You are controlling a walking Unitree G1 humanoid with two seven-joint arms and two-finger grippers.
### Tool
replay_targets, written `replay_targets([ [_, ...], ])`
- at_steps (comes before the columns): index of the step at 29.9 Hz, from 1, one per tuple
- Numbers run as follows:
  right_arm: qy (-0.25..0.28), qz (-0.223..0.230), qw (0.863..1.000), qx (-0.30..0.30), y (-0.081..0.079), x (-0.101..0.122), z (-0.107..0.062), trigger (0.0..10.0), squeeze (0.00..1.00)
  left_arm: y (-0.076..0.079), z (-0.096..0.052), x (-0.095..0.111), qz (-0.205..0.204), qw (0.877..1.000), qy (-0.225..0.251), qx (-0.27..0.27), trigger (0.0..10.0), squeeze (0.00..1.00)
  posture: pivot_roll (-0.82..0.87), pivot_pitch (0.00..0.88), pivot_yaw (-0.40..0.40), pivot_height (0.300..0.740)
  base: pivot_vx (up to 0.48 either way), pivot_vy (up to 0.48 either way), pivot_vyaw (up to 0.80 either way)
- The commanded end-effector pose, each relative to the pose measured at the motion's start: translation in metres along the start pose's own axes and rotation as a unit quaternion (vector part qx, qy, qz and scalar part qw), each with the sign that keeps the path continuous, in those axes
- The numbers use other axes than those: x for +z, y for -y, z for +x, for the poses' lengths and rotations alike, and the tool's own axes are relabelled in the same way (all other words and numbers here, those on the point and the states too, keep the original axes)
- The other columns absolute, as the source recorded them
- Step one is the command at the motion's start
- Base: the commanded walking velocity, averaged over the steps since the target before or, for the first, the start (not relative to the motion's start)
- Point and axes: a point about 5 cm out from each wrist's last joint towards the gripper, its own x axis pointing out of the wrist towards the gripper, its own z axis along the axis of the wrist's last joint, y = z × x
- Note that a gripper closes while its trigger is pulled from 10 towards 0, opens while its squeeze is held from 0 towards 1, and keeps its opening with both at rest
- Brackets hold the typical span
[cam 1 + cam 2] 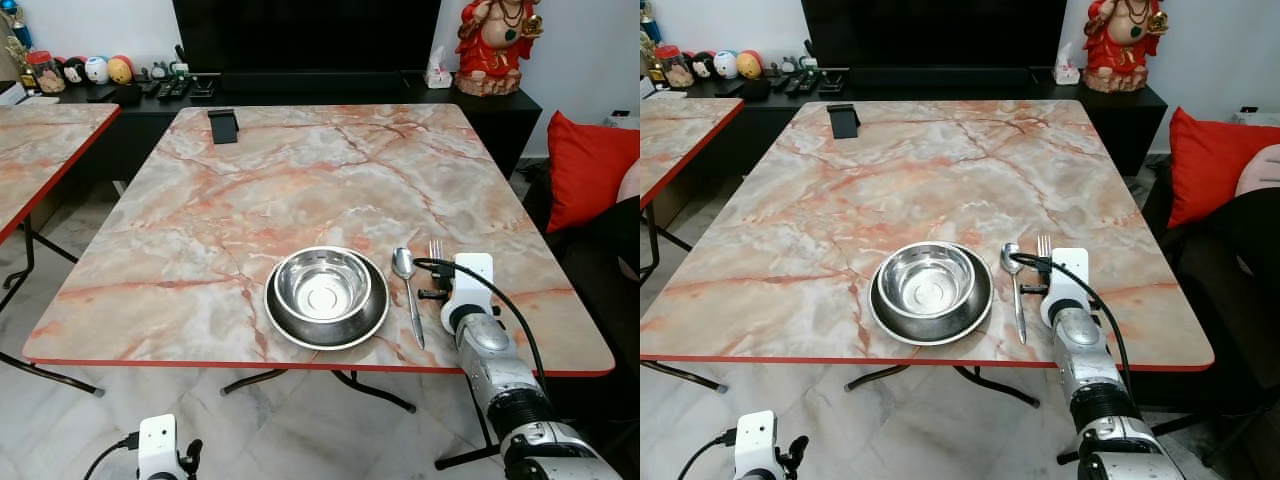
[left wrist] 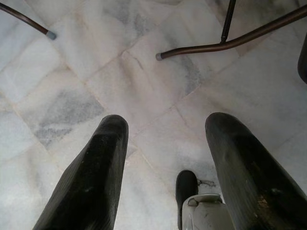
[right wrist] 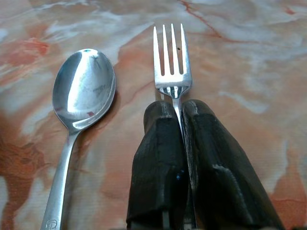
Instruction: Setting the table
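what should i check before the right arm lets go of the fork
1. Right end effector shut on the fork, its handle pinched between the two black fingers: ok.
2. Fork beside the spoon, tines and spoon bowl pointing the same way, a gap between them: ok.
3. Spoon lies just right of the plate, the steel bowl sitting in the plate: ok.
4. Fork resting flat on the table rather than held above it: cannot tell.
5. Room on the table surface to the right of the fork: ok.
6. Left end effector open, hanging over the floor, away from the setting: ok.
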Motion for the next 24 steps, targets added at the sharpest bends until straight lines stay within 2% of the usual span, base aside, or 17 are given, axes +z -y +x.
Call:
replay_targets([
  [1, 0.005, 0.001, 1.0, 0.003, -0.0024, 0.0046, 0.0024, 10.0, 0.0, 0.0001, -0.0002, -0.0007, 0.005, 1.0, -0.001, 0.001, 10.0, 0.0, -0.13, 0.0, 0.032, 0.719, 0.0, 0.0, 0.0],
  [11, 0.004, 0.004, 1.0, 0.006, -0.0041, 0.0031, 0.0024, 10.0, 0.0, 0.0006, -0.0002, -0.0007, 0.005, 1.0, -0.001, 0.001, 10.0, 0.0, -0.12, 0.0, 0.031, 0.719, 0.0, 0.0, 0.0],
  [12, 0.005, 0.004, 1.0, 0.006, -0.0043, 0.0032, 0.0025, 10.0, 0.05, 0.0006, -0.0002, -0.0006, 0.005, 1.0, -0.001, 0.001, 10.0, 0.0, -0.12, 0.0, 0.03, 0.719, 0.0, 0.0, 0.0],
  [13, 0.005, 0.005, 1.0, 0.007, -0.0044, 0.0032, 0.0025, 10.0, 0.05, 0.0007, -0.0002, -0.0006, 0.005, 1.0, -0.001, 0.001, 10.0, 0.0, -0.12, 0.0, 0.03, 0.719, 0.0, 0.0, 0.0],
  [14, 0.004, 0.004, 1.0, 0.006, -0.0042, 0.003, 0.0026, 10.0, 0.26, 0.0007, -0.0002, -0.0005, 0.005, 1.0, 0.0, 0.001, 10.0, 0.0, -0.12, 0.0, 0.03, 0.719, 0.0, 0.0, 0.0],
  [19, 0.003, 0.004, 1.0, 0.006, -0.0037, 0.003, 0.0027, 10.0, 0.28, 0.0007, -0.0001, -0.0001, 0.005, 1.0, 0.0, 0.002, 10.0, 0.0, -0.12, 0.0, 0.028, 0.719, 0.0, 0.0, 0.0],
  [24, -0.001, 0.001, 1.0, 0.004, -0.0031, 0.0021, 0.0028, 10.0, 0.25, 0.001, 0.0001, 0.0004, 0.005, 1.0, 0.001, 0.001, 10.0, 0.0, -0.12, 0.0, 0.027, 0.719, 0.0, 0.0, 0.0],
])
